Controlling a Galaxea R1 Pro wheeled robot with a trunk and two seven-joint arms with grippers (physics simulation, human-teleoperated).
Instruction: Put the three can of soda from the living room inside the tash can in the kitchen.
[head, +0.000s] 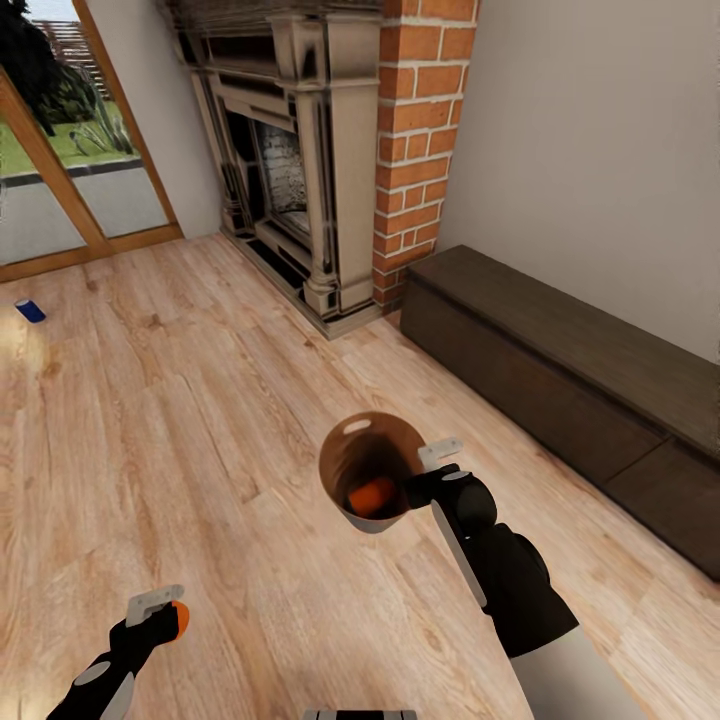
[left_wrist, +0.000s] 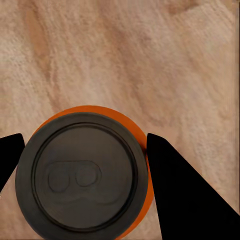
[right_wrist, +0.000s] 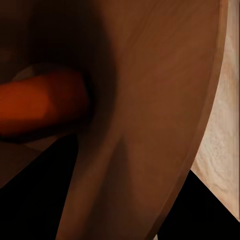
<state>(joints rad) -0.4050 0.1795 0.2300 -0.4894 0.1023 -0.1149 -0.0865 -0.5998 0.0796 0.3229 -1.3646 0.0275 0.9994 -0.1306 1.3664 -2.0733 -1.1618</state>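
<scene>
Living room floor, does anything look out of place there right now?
Yes. A dark blue soda can lies on its side on the wood floor near the glass doors, far from both claws. The trash can is held tilted above the floor by the right claw.

blue can (head: 30, 311) tiny, left arm (head: 95, 680) cropped

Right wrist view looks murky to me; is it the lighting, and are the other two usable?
Right wrist view: dim, deep shadow inside the bin, orange can soft-edged. Left wrist view: evenly lit, can top sharp, floor grain slightly blurred. Head view: bright, no glare, blue can small but distinct.
</scene>
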